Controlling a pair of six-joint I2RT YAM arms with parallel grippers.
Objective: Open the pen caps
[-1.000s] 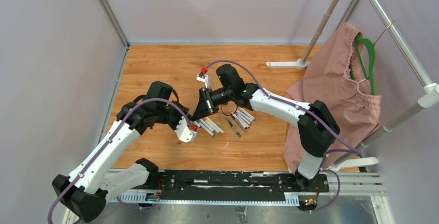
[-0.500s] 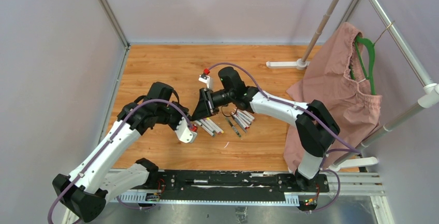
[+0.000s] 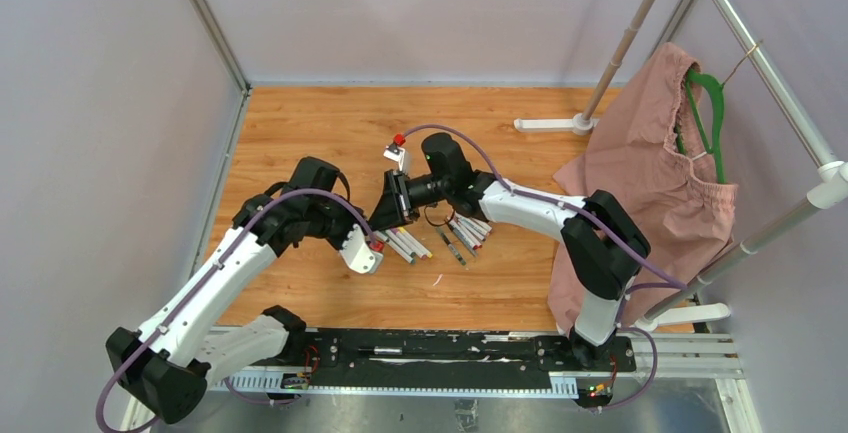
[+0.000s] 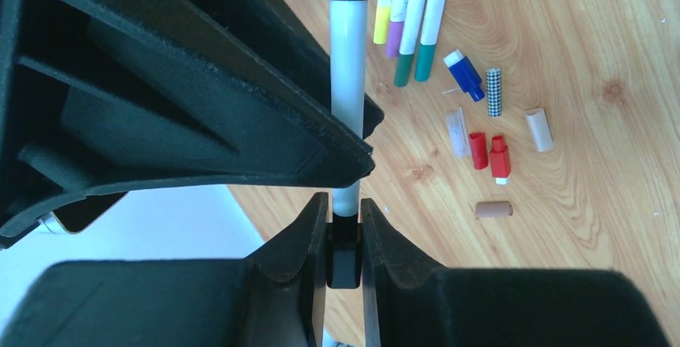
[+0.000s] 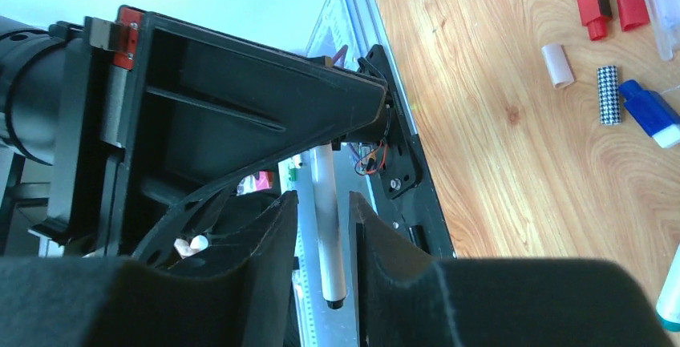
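L gripper [image 4: 344, 211] clenched on black cap [image 4: 345, 263] at near end of a white pen [image 4: 347, 66]; both fingers tight against the cap, no gap seen. R gripper [image 5: 323, 199] part open around the same pen's barrel further along, jaws not yet clamped. Pen spans betw. the two grippers, clear of table [image 4: 577, 267]; cap seated on barrel, far end of pen black. Top view: the two grippers meet nose to nose at mid-table, just left of the pen pile [image 3: 458, 233]. Beyond the pen in L wrist view, 4 more pens [image 4: 413, 10] lie side by side w/ yellow, purple and teal ends. Loose caps scattered near them on the wood: blue [image 4: 465, 74], checkered [image 4: 495, 92], clear [image 4: 457, 131], two red [image 4: 489, 153], beige [image 4: 540, 129], brown [image 4: 493, 209]. None of these touch either gripper.
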